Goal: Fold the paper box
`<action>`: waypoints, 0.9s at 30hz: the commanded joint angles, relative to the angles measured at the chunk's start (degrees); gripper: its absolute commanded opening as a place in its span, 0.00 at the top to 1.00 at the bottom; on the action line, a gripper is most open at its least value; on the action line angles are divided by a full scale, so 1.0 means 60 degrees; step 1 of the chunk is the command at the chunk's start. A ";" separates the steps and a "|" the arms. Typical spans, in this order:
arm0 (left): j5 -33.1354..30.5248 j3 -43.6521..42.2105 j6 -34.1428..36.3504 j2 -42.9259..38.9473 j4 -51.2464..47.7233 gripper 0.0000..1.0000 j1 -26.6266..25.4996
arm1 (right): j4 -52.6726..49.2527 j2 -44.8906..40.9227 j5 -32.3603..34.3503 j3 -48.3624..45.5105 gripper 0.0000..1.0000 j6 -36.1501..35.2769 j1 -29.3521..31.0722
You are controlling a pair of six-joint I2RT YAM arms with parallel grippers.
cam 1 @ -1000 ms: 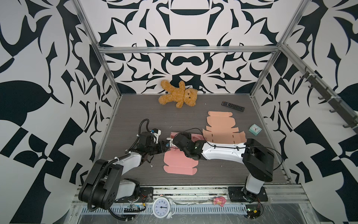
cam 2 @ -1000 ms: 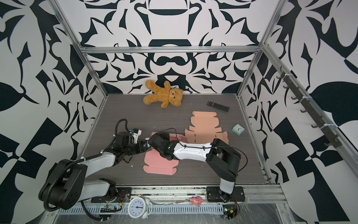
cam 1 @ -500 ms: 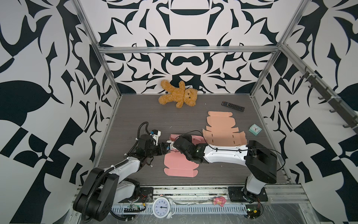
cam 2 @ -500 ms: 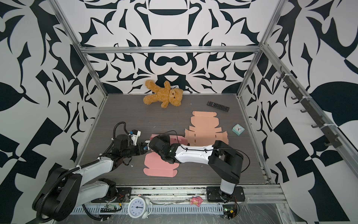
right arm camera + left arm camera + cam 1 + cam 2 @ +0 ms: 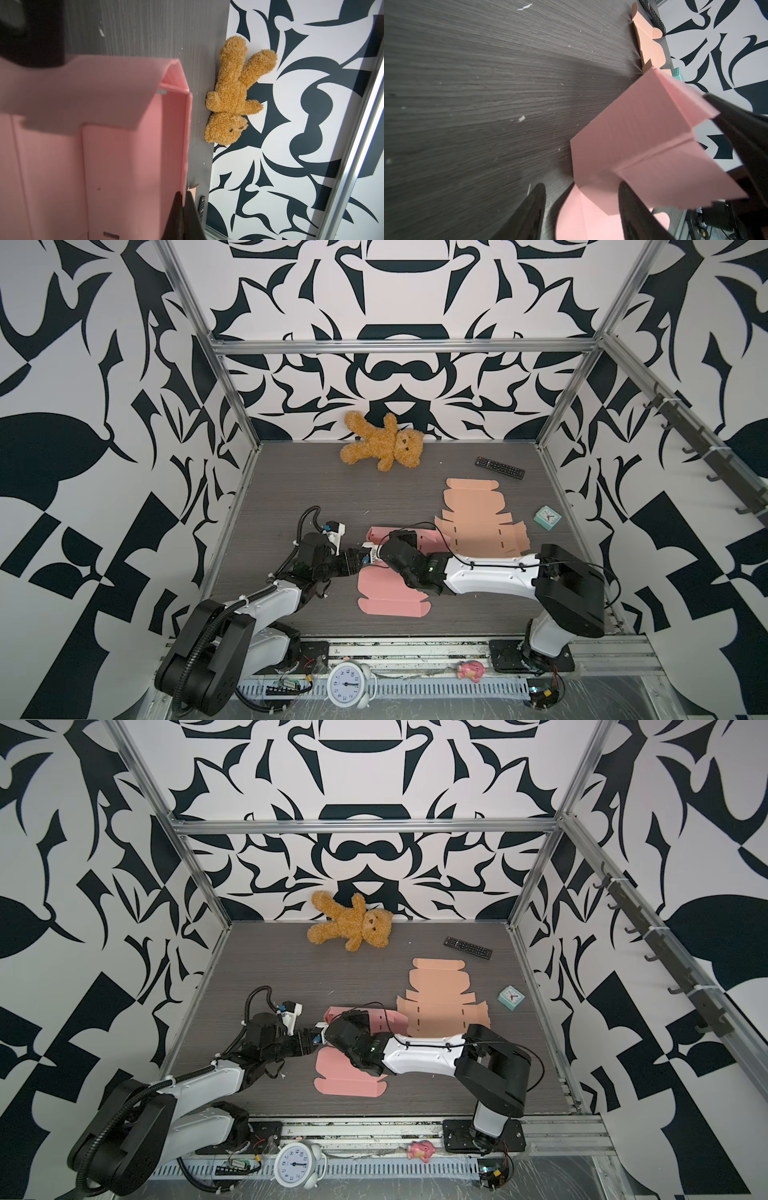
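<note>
Pink corrugated paper box point(image 5: 388, 591) sits half-formed, near-middle of the dark table point(image 5: 291, 489). My right gripper point(image 5: 184, 195) pinches its raised wall point(image 5: 187, 135). My left gripper point(image 5: 581, 186) stands partly open and empty, so the flap point(image 5: 87, 89) may spring flat.

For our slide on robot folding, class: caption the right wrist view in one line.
Right gripper pinches the pink paper box's wall; teddy bear lies beyond.
</note>
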 commanded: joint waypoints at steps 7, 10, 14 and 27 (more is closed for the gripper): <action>0.0426 -0.0342 0.0112 0.0374 0.1835 0.35 -0.0200 | -0.0609 -0.0826 0.0674 -0.0255 1.00 0.0704 0.0279; 0.0217 -0.0455 0.0081 0.0226 0.1835 0.32 -0.0244 | -0.0465 -0.0651 0.0824 -0.0378 1.00 0.0707 0.0394; -0.0091 -0.0459 0.0084 0.0331 0.1823 0.32 -0.0250 | -0.0052 -0.0388 0.0996 -0.0559 1.00 0.0626 0.0476; 0.0122 -0.0650 0.0182 0.1994 0.3874 0.31 -0.0367 | 0.0861 -0.0265 0.0952 -0.0985 1.00 0.0508 0.0462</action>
